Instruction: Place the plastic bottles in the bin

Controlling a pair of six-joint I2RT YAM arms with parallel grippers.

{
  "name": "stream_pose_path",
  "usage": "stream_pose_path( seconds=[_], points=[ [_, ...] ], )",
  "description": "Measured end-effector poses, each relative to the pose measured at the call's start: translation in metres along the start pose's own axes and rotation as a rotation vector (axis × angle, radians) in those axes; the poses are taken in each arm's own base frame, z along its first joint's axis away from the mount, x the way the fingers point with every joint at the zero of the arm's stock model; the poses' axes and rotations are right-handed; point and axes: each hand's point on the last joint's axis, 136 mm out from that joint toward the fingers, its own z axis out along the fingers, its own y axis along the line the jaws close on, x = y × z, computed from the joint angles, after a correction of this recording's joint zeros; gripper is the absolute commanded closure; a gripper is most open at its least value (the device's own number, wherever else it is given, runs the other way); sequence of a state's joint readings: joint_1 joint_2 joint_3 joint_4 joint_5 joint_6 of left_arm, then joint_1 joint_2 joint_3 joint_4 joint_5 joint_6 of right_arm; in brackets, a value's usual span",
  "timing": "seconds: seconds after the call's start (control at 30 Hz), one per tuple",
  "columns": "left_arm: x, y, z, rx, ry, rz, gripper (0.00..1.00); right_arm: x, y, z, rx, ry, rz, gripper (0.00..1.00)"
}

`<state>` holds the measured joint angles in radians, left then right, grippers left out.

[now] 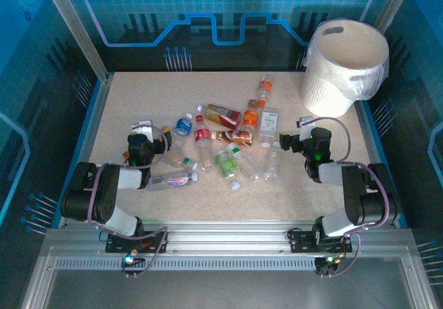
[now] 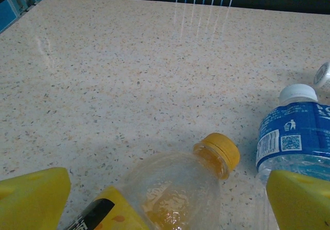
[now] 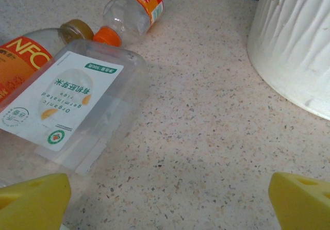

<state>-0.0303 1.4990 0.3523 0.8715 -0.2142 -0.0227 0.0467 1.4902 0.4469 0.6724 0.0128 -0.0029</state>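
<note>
Yellow-capped bottle (image 2: 180, 183) lies between the wide-spread fingers of the left pincer (image 2: 166, 198), with a blue-labelled bottle (image 2: 296, 132) just beside it. The right pincer (image 3: 167, 201) gapes wide too, over bare worktop (image 3: 206, 137), with a white-labelled bottle (image 3: 77, 106) to one side and the bin (image 3: 294, 39) to the other. More plastic bottles (image 1: 228, 139) litter mid-worktop; the bin stands at the far right corner.

Blue-tinted light, soft shadows, mild glare

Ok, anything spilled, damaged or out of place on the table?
No spill visible. The clear yellow-capped plastic bottle holds what looks like orange dregs; the large round white bin stands upright.
</note>
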Motion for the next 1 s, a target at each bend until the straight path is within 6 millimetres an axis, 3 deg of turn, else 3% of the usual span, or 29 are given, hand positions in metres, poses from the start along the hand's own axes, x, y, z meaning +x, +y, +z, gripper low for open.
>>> stream_pose_path(
  seconds=[0.07, 0.23, 0.37, 0.47, 0.53, 0.63, 0.8, 1.0],
  points=[
    [-0.016, 0.000, -0.009, 0.001, -0.036, -0.005, 0.01, -0.007, 0.000, -0.001, -0.004, 0.019, -0.001, 0.00],
    [-0.070, 0.006, -0.041, -0.030, -0.177, -0.038, 0.01, -0.055, 0.000, -0.021, -0.004, -0.030, 0.025, 0.00],
    [-0.095, 0.015, -0.060, -0.079, -0.196, -0.147, 0.01, -0.090, 0.007, -0.045, -0.019, -0.044, 0.156, 0.00],
    [-0.114, 0.019, -0.070, -0.100, -0.167, -0.271, 0.01, -0.101, 0.014, -0.056, -0.033, -0.007, 0.294, 0.00],
    [-0.124, 0.019, -0.075, -0.104, -0.144, -0.352, 0.01, -0.095, 0.018, -0.060, -0.036, 0.048, 0.393, 0.00],
    [-0.126, 0.017, -0.079, -0.105, -0.081, -0.439, 0.01, -0.066, 0.029, -0.063, -0.042, 0.190, 0.539, 0.00],
    [-0.107, 0.008, -0.082, -0.084, 0.054, -0.510, 0.01, -0.016, 0.061, -0.065, -0.062, 0.457, 0.650, 0.00],
    [-0.082, -0.002, -0.087, -0.054, 0.174, -0.529, 0.01, 0.028, 0.099, -0.081, -0.041, 0.688, 0.581, 0.00]
  ],
)
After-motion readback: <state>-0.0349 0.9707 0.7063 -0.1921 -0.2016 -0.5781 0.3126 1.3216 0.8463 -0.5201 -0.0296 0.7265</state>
